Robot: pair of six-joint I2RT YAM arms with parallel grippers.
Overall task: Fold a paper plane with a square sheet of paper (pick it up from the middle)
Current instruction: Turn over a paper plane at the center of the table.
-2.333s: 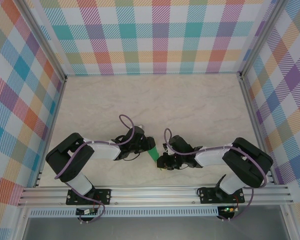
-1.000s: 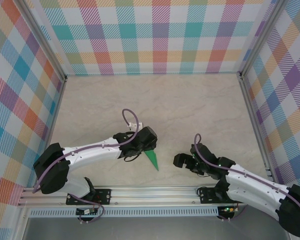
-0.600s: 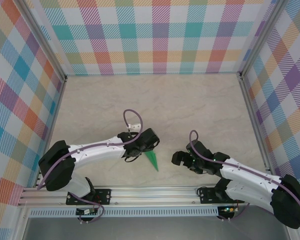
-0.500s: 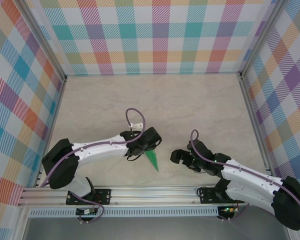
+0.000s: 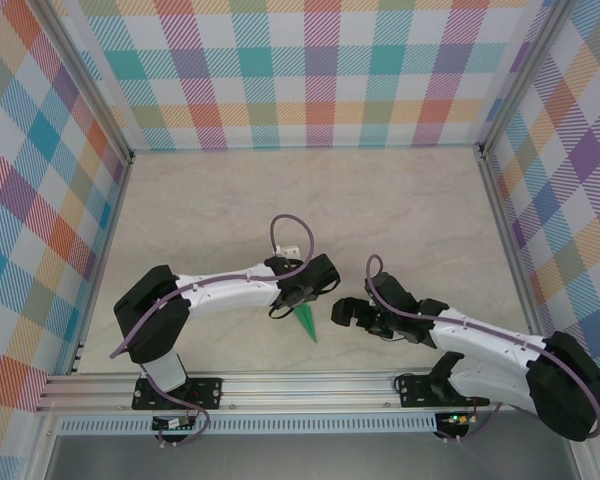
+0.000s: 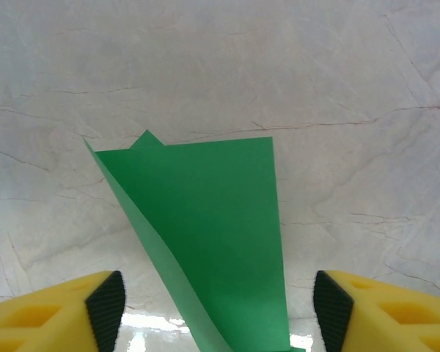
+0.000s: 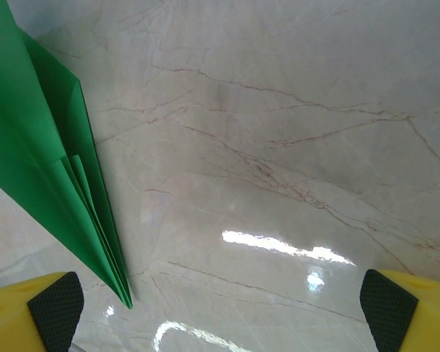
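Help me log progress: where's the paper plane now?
In the top view, the paper plane lies near the front edge of the table, about centre, its wide end beneath the left hand and the right hand just to its right.

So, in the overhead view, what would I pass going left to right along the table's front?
You'd pass the left arm's dark elbow, paper plane, right gripper, right arm's dark elbow.

Thin matt green paper, crisply creased, in the paper plane (image 6: 220,235) under the left gripper (image 6: 218,308). Glossy smooth marble-look tabletop (image 7: 279,147) below the right gripper (image 7: 221,309); yellow plastic fingers (image 7: 7,323), matt black pads (image 7: 55,308).
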